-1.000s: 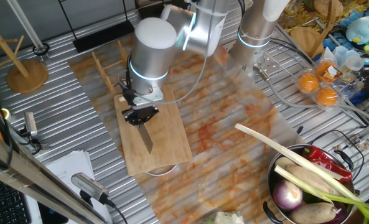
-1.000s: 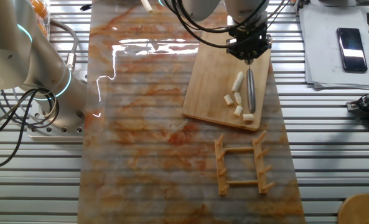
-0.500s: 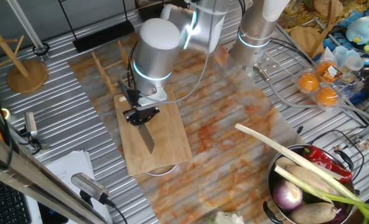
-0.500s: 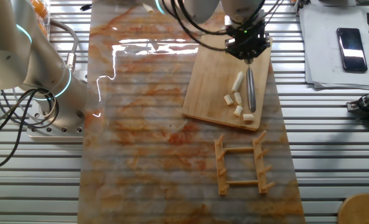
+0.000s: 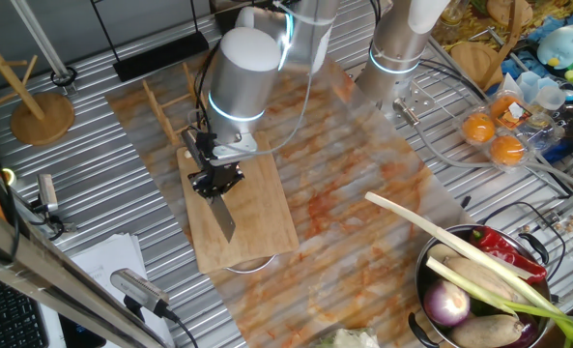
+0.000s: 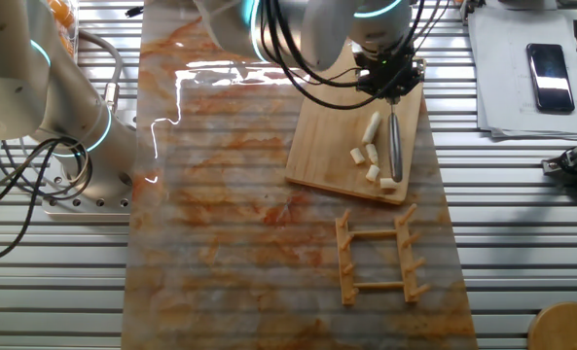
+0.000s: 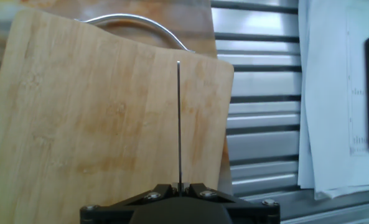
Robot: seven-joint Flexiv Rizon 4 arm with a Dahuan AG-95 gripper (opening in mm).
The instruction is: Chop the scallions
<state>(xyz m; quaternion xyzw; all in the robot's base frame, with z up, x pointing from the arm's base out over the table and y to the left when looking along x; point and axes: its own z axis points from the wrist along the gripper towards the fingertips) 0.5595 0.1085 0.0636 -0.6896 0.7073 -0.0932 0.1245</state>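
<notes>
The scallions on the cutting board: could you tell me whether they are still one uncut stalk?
No, the scallions lie as several short pale chunks on the cutting board beside the knife.

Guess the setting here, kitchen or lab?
Likely a robotics lab staged as a kitchen: a ribbed aluminium table under a plastic sheet, a robot arm bolted on, and a bamboo cutting board with scallions and a knife.
</notes>
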